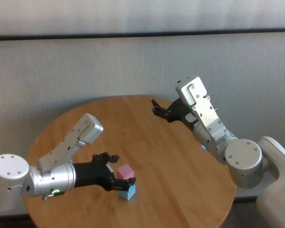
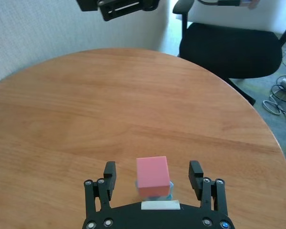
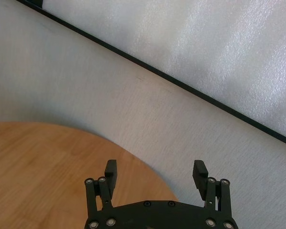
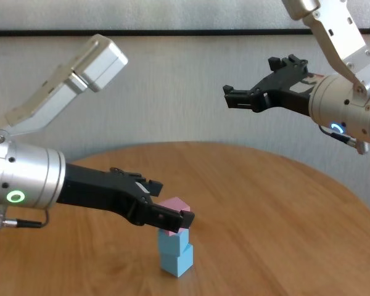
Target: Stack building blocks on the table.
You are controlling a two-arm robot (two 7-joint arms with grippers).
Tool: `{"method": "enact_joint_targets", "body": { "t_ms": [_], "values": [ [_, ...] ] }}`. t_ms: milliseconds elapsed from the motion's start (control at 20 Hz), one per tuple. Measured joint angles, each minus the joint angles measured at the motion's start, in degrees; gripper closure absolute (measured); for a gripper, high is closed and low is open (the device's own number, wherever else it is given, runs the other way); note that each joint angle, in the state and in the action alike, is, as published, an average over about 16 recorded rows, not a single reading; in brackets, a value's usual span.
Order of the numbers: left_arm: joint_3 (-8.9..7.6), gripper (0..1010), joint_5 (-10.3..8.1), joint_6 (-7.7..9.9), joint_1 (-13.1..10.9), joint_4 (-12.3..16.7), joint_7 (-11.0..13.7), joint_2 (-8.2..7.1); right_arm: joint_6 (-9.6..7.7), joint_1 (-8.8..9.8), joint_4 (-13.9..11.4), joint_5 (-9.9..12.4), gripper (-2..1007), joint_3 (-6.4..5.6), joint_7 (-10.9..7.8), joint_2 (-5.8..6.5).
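Observation:
Three building blocks stand in one stack near the table's (image 1: 175,156) front. The pink block (image 1: 125,171) (image 2: 152,176) (image 4: 176,205) is on top, with a light blue block (image 4: 172,242) under it and another light blue block (image 4: 177,260) (image 1: 128,192) at the bottom. My left gripper (image 1: 123,169) (image 2: 152,171) (image 4: 169,201) is open, its fingers (image 2: 109,170) on either side of the pink block with a gap on each side. My right gripper (image 1: 156,108) (image 4: 253,80) (image 3: 155,171) hangs open and holds nothing, high over the table's far side.
A grey wall runs close behind the round table (image 2: 133,95). In the left wrist view a black office chair (image 2: 229,47) stands on the floor beyond the table edge, with cables (image 2: 281,102) beside it.

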State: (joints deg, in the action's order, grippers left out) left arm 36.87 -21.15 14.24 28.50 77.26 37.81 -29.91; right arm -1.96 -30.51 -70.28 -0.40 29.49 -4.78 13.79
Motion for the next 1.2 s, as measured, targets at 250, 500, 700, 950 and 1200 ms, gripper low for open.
{"method": "enact_joint_targets", "body": {
  "t_ms": [250, 500, 700, 950, 1200],
  "values": [
    [-1.10, 10, -0.58, -1.86, -0.72, 1.10, -0.09, -1.66, 0.00, 0.00, 0.00, 0.00, 4, 0.00, 0.00, 0.00],
    [-5.01, 11, -0.23, -5.65, -2.70, 2.32, -7.20, -1.81, 0.00, 0.00, 0.00, 0.00, 4, 0.00, 0.00, 0.00],
    [-8.67, 11, 0.57, -9.09, -5.02, 3.48, -14.55, -0.89, 0.00, 0.00, 0.00, 0.00, 4, 0.00, 0.00, 0.00],
    [-13.21, 11, 2.03, -12.87, -8.33, 4.86, -24.42, 1.25, 0.00, 0.00, 0.00, 0.00, 4, 0.00, 0.00, 0.00],
    [-15.54, 11, 3.46, -14.84, -11.24, 6.35, -28.37, 2.86, 0.00, 0.00, 0.00, 0.00, 4, 0.00, 0.00, 0.00]
  ]
}}
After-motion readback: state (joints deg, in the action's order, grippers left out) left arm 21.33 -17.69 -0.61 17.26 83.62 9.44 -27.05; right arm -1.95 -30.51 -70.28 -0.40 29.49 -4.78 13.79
